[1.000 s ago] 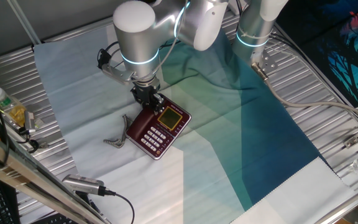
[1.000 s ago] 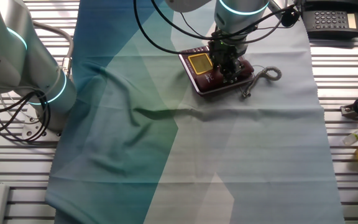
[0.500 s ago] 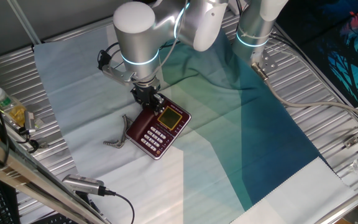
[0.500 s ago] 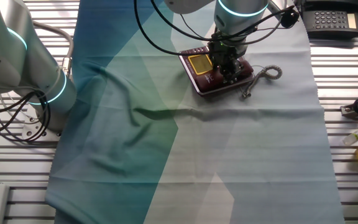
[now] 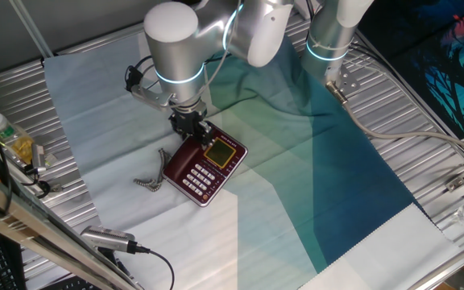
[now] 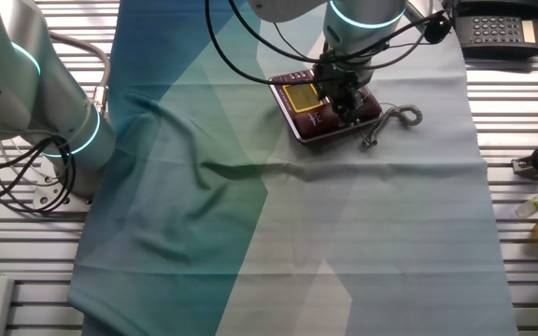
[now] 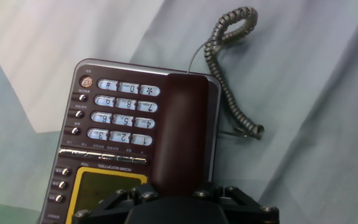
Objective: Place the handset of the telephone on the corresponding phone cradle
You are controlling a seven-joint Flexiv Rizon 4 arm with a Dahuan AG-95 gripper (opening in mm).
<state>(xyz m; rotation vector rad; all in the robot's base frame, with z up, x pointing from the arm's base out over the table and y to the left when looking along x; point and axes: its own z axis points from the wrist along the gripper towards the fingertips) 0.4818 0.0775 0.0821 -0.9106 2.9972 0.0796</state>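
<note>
The arm reaches straight down over the telephone (image 5: pixel 205 163), its gripper (image 5: pixel 192 126) at the handset (image 7: pixel 184 134) lying along the cradle; whether it clamps is unclear.

- I see the telephone (image 5: pixel 206 165) lying on a pale blue-green cloth (image 5: pixel 296 185), yellowish display toward the arm, white buttons below it.
- The gripper (image 5: pixel 190 125) stands directly over the phone's upper left corner; I cannot tell how its jaws stand.
- A grey coiled cord (image 5: pixel 153 177) lies on the cloth just left of the base.
- A capped bottle (image 5: pixel 5 133) rests at the left edge.
</note>
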